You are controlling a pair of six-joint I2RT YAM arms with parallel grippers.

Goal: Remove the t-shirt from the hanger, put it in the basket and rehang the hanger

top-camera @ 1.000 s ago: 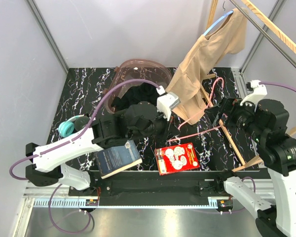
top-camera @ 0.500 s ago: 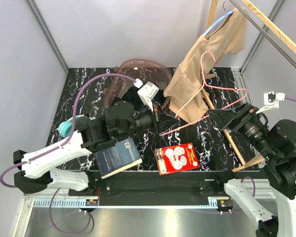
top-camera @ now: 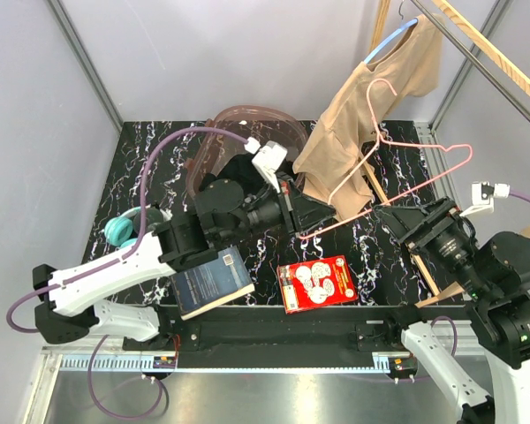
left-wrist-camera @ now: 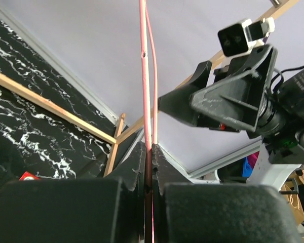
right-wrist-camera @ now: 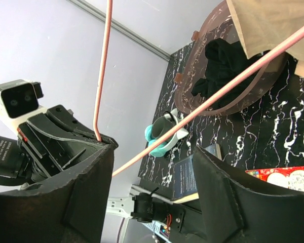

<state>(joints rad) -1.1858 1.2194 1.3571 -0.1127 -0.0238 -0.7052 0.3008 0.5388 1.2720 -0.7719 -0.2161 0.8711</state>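
A beige t-shirt (top-camera: 358, 124) hangs from the rail at top right, with a pale blue hanger (top-camera: 384, 46) in its neck. A pink wire hanger (top-camera: 424, 172) is held tilted in the air in front of the shirt's lower half. My left gripper (top-camera: 322, 215) is shut on its lower left corner. In the left wrist view the two pink wires (left-wrist-camera: 148, 91) run up out of the shut left gripper (left-wrist-camera: 150, 152). My right gripper (top-camera: 408, 221) is open under the hanger's long bar. That bar (right-wrist-camera: 213, 91) crosses between the spread fingers of the right gripper (right-wrist-camera: 154, 149) and touches the left one.
A pink translucent basket (top-camera: 247, 119) with dark clothes stands at the back. Teal headphones (top-camera: 119, 230), a dark book (top-camera: 210, 283) and a red packet (top-camera: 316, 283) lie near the front. A wooden rack frame (top-camera: 424, 256) runs along the right side.
The left gripper has lifted the pink hanger a little higher. The right arm has moved slightly toward the front and its jaws have narrowed.
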